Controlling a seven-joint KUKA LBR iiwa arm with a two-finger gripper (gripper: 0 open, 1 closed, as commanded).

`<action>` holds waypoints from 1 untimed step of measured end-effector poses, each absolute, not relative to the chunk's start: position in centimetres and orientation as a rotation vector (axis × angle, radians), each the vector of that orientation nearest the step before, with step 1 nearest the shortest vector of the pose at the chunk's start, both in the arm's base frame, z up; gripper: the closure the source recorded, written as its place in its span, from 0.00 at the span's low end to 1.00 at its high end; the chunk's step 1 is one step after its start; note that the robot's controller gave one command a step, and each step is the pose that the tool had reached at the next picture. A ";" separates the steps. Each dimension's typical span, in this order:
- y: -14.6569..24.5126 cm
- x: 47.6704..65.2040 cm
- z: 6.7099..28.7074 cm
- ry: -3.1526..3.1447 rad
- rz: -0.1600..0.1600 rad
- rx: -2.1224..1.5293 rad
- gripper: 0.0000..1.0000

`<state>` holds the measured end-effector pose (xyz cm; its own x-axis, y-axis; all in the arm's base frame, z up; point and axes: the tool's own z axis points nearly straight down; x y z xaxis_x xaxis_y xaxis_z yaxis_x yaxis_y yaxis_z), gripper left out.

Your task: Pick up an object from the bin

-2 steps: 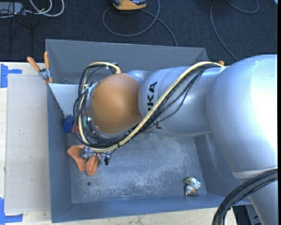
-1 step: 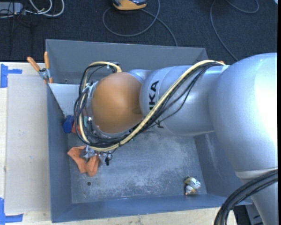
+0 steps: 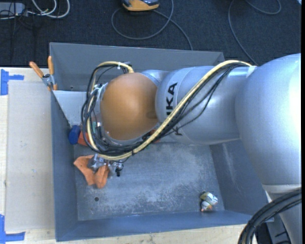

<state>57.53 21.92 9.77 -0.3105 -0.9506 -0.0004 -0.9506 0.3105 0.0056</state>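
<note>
My gripper [image 3: 105, 165] sits low at the left of the bin [image 3: 157, 187], against a crumpled orange thing [image 3: 91, 174]. Whether its fingers are apart or together I cannot tell. The wrist cover [image 3: 127, 105] hides the contact, so I could close on a loose fold and lose it on lifting.

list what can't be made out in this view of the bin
- Blue thing by the left wall: mostly hidden behind the orange cover and cables.
- Orange thing, lower left: partly under the gripper, kind unclear.
- Small pale thing, lower right: too small to identify.
- Bin floor, upper half: hidden by the arm.
</note>
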 end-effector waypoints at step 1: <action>22.0 57.8 11.1 -2.549 -0.003 1.848 1.00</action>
<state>57.80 22.03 11.08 -0.3110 -0.9504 -0.0065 -0.9504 0.3110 -0.0024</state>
